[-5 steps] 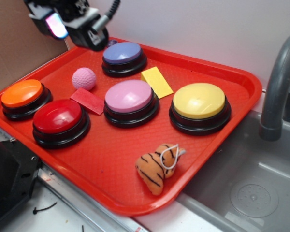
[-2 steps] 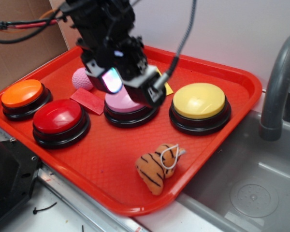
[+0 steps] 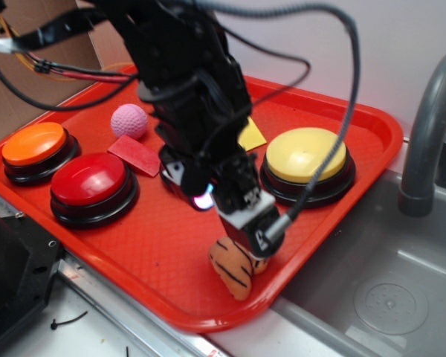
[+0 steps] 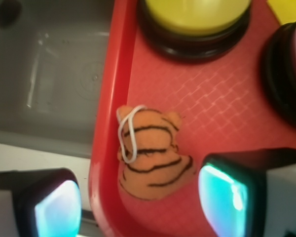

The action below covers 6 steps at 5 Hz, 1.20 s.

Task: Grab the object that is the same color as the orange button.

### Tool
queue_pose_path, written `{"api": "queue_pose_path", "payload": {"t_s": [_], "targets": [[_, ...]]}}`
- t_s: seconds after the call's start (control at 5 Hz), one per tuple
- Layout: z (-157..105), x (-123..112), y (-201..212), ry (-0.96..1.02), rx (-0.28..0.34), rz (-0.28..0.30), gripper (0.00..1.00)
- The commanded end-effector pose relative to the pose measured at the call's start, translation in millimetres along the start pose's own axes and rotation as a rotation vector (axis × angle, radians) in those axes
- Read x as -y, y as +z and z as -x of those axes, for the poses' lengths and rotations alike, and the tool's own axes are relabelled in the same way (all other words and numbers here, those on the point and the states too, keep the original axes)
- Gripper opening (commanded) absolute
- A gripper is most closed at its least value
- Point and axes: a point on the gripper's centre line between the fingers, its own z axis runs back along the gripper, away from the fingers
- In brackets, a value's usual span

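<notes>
The object, a small orange striped plush tiger (image 3: pixel 229 273) with a white string loop, lies near the front right rim of the red tray (image 3: pixel 156 260). In the wrist view the tiger (image 4: pixel 150 158) lies just ahead of the gap between my two lit fingers, beside the tray's rim (image 4: pixel 108 123). My gripper (image 3: pixel 234 217) hangs open right above it and covers its upper part; the gripper (image 4: pixel 140 205) holds nothing. The orange button (image 3: pixel 35 145) stands at the tray's far left.
A red button (image 3: pixel 89 181), a yellow button (image 3: pixel 306 155), a pink ball (image 3: pixel 129 120), a red block (image 3: pixel 134 155) and a yellow block (image 3: pixel 251 135) share the tray. My arm hides the middle buttons. A grey sink (image 3: pixel 386 290) with a faucet (image 3: pixel 431 126) lies right of the tray.
My gripper has travelled from the tray's back left corner across the middle to the front right and down, and now hangs over the tiger. The toy has not moved.
</notes>
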Motion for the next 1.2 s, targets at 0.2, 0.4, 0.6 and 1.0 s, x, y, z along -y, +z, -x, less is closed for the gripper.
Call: {"api": "queue_pose_path", "payload": {"t_s": [0.2, 0.4, 0.6, 1.0], "targets": [[-10, -14, -27, 0.08, -0.05, -0.1, 1.0], [-18, -23, -36, 0.117, -0.055, -0.111, 0.74], [-22, -26, -40, 0.112, -0.06, -0.117, 0.0], [-30, -29, -32, 0.02, -0.112, -0.055, 0.0]]}}
